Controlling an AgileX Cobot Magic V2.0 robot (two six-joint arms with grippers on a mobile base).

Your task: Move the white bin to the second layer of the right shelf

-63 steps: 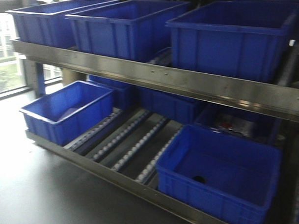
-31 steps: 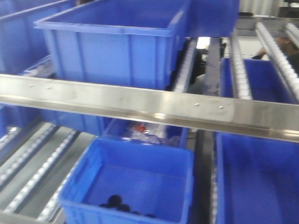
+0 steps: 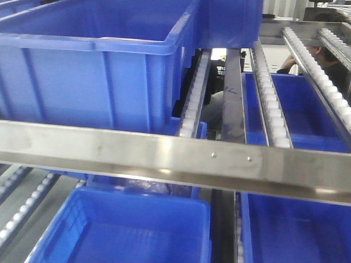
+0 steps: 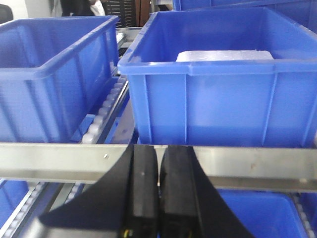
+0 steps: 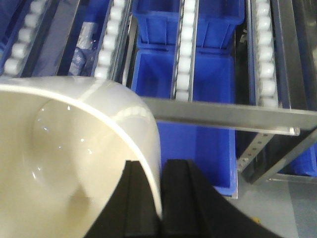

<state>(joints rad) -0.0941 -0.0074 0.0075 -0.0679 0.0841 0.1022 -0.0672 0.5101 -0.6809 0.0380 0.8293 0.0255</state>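
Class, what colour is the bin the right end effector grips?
Cream-white bin, best seen in the right wrist view.

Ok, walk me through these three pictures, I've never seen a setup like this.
This is a two-armed robot on wheels facing a warehouse rack. The front view looks at blue crates on roller lanes behind a steel front rail. The other two pictures come from cameras on the wrists. The left hand is shut and empty, facing a crate with something pale inside. The right hand pinches the wall of the white bin, carried above the rack's rollers.
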